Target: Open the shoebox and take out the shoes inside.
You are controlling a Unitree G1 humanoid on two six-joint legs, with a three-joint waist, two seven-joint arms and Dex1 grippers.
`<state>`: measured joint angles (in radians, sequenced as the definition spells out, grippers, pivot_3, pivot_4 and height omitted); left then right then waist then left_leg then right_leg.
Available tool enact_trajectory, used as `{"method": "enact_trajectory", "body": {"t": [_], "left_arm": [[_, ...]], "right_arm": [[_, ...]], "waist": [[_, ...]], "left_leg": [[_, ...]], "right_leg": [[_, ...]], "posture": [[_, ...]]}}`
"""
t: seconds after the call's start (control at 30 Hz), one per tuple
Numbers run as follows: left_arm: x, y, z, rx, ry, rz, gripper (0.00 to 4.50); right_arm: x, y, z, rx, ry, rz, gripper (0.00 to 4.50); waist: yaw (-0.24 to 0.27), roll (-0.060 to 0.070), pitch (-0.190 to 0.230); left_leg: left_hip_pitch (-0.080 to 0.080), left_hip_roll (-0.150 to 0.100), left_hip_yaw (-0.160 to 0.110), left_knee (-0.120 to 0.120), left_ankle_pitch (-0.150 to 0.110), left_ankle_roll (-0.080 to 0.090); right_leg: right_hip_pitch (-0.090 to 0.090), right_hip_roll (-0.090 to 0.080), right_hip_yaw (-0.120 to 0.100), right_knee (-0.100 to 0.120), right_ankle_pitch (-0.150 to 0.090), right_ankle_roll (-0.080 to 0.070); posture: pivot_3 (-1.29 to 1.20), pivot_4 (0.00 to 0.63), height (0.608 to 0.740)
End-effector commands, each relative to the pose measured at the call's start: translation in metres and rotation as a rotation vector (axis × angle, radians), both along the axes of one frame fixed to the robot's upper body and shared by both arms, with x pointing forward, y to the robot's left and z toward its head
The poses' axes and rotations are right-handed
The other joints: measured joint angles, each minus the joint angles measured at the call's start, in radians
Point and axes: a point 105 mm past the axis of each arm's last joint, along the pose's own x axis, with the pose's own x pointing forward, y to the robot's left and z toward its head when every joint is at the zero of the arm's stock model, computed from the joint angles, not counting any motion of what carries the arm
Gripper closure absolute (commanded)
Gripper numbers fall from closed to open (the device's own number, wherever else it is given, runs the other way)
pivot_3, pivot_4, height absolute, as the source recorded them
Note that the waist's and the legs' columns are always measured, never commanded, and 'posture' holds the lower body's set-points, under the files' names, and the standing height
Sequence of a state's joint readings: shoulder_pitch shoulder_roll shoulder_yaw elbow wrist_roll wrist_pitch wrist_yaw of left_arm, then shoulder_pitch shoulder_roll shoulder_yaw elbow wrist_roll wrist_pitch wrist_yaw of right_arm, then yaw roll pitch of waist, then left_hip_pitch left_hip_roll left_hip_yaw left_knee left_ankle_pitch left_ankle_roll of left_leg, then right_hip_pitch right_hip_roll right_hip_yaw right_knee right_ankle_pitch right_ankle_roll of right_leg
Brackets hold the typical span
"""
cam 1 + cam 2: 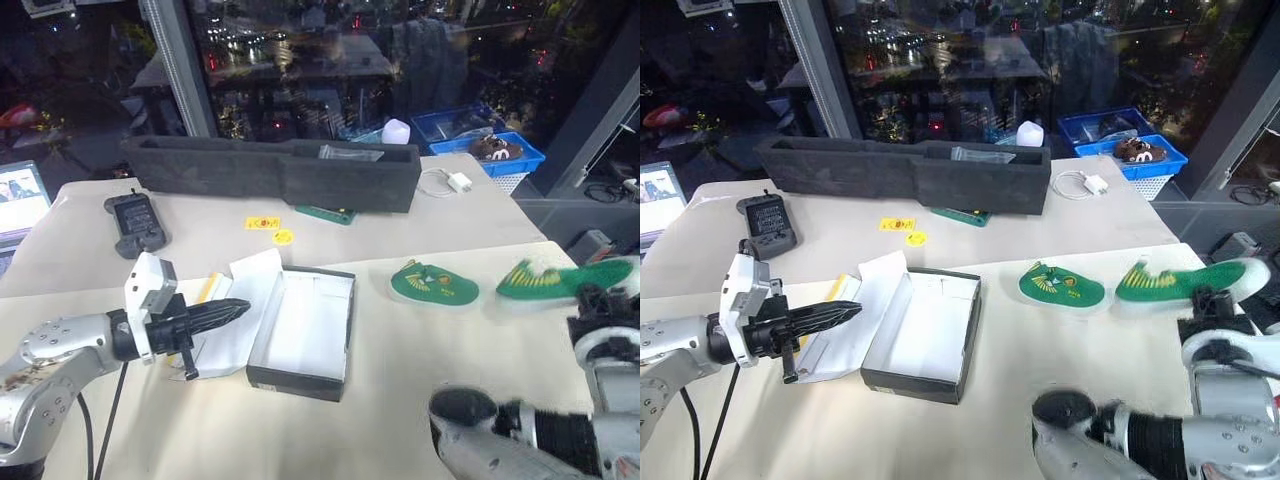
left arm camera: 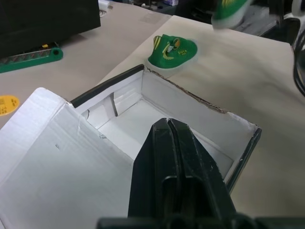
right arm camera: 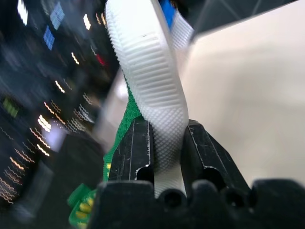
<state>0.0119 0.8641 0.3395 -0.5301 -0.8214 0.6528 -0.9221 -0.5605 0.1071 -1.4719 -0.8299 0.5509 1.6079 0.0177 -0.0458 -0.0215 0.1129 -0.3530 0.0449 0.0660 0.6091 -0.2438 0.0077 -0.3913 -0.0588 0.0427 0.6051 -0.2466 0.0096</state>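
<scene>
The shoebox [image 1: 300, 335] stands open on the near table, its white inside bare. Its lid [image 1: 240, 305] lies folded back to the left, white underside up. My left gripper [image 1: 240, 308] is shut and holds nothing; it hovers over the lid, pointing at the box, and its tips [image 2: 167, 123] reach over the box's rim. One green sandal [image 1: 433, 284] lies flat on the table to the right of the box. My right gripper [image 3: 167, 129] is shut on the white sole of the other green sandal [image 1: 560, 279], near the table's right edge.
A long dark grey foam tray [image 1: 270, 172] lies across the far table. A black device [image 1: 135, 222], yellow stickers [image 1: 263, 223] and a green strip [image 1: 325, 214] sit in front of it. A white charger [image 1: 458, 182] and blue baskets [image 1: 500, 150] are at the back right, and a laptop [image 1: 20, 200] at the left.
</scene>
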Motion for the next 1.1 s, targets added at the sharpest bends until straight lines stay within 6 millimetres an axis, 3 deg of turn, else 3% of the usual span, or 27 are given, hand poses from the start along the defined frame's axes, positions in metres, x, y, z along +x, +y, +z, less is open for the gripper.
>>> {"method": "enact_trajectory", "body": {"t": [0.03,0.3,0.5,0.77,0.83,1.03,1.07,1.1], "left_arm": [[0.002,-0.001,0.006,0.010,-0.034,-0.014,4.50],[0.006,-0.005,0.006,0.010,-0.040,-0.029,4.50],[0.005,-0.003,0.006,0.023,-0.043,-0.029,4.50],[0.003,-0.004,0.006,0.029,-0.045,-0.034,4.50],[0.003,-0.005,0.006,0.030,-0.045,-0.036,4.50],[0.004,-0.006,0.006,0.025,-0.048,-0.033,4.50],[0.004,-0.006,0.006,0.025,-0.049,-0.032,4.50],[0.005,-0.005,0.007,0.022,-0.051,-0.028,4.50]], "right_arm": [[0.012,0.132,-0.069,0.426,0.073,0.407,4.05],[0.032,0.182,-0.070,0.561,0.079,0.691,4.05],[0.038,0.185,-0.086,0.674,0.127,0.713,4.05],[0.052,0.182,-0.088,0.612,0.188,0.741,4.05],[0.054,0.182,-0.086,0.585,0.189,0.759,3.11],[0.061,0.176,-0.075,0.439,0.195,0.802,1.32],[0.058,0.173,-0.076,0.389,0.212,0.828,0.86],[0.056,0.168,-0.074,0.314,0.230,0.862,0.86]], "waist": [[-0.002,-0.001,0.000],[-0.047,-0.007,0.002],[-0.061,-0.010,0.001],[-0.089,-0.011,0.003],[-0.092,-0.011,0.003],[-0.104,-0.012,0.004],[-0.104,-0.012,0.003],[-0.103,-0.012,0.003]], "left_leg": [[0.000,0.000,0.000,0.000,0.000,0.000],[0.000,0.005,-0.007,-0.001,0.000,0.000],[0.001,0.008,-0.011,-0.003,-0.001,0.001],[0.002,0.007,-0.014,-0.003,-0.001,0.002],[0.002,0.008,-0.015,-0.003,-0.001,0.002],[0.000,0.008,-0.015,-0.004,-0.001,0.002],[0.000,0.008,-0.015,-0.004,-0.001,0.002],[0.000,0.008,-0.015,-0.005,-0.001,0.002]], "right_leg": [[0.000,0.000,0.000,0.000,0.000,0.000],[0.003,0.009,0.003,-0.003,-0.002,-0.003],[0.001,0.020,0.007,-0.003,0.000,-0.003],[-0.003,0.022,0.022,-0.005,0.001,-0.005],[-0.004,0.024,0.024,-0.008,0.002,-0.006],[-0.011,0.032,0.030,-0.008,0.004,-0.004],[-0.011,0.032,0.030,-0.008,0.004,-0.004],[-0.011,0.032,0.030,-0.007,0.004,-0.004]], "posture": [[0.00,0.150,0.740],[0.00,0.150,0.740],[0.00,0.150,0.740],[0.00,0.150,0.740],[0.00,0.150,0.740],[0.00,0.150,0.740],[0.00,0.150,0.740],[0.00,0.150,0.740]]}}
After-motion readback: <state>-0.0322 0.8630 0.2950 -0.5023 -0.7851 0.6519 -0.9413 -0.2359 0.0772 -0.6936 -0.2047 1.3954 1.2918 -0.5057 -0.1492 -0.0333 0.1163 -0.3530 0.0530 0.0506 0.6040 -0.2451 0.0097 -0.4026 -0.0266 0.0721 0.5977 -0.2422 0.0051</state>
